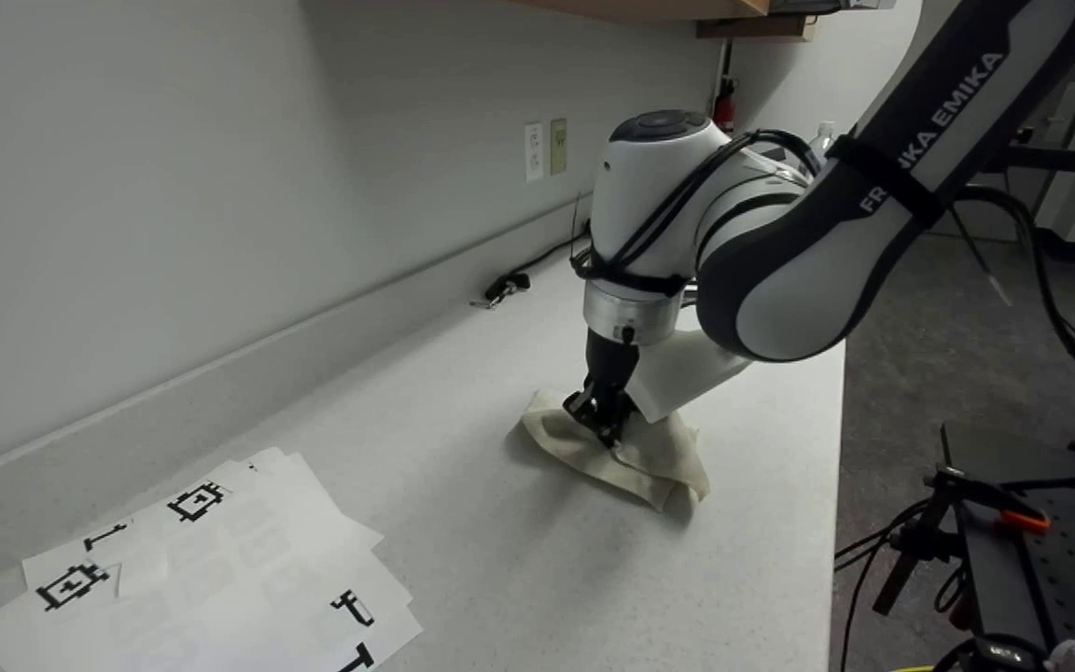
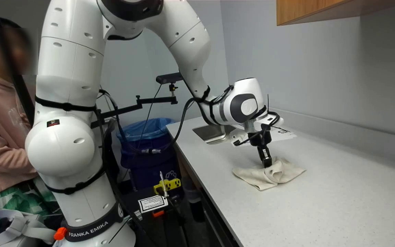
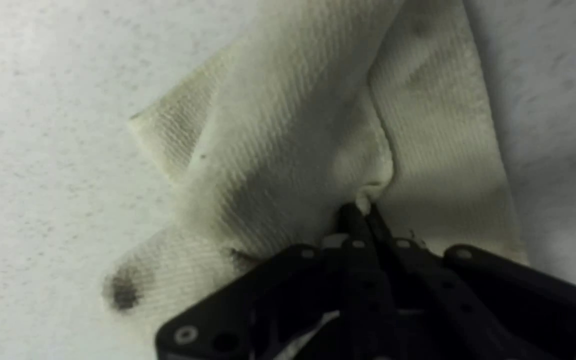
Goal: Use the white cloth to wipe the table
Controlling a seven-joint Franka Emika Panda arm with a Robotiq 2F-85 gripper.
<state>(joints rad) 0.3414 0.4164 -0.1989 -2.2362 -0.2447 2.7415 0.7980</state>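
The gripper (image 3: 364, 210) points down, jaws closed on a pinched fold of the cloth (image 1: 645, 467); the cloth lies rumpled and stained on the table (image 2: 321, 212), spread around the jaws; papers (image 1: 248, 579) lie apart from it, near the wall (image 1: 146, 205); a sink (image 2: 206, 133) is set into the table.

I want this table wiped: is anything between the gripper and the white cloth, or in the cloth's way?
Nothing between them: the gripper is shut on the white cloth. On the table, printed sheets lie apart from the cloth, near the backsplash; they could obstruct wider wiping.
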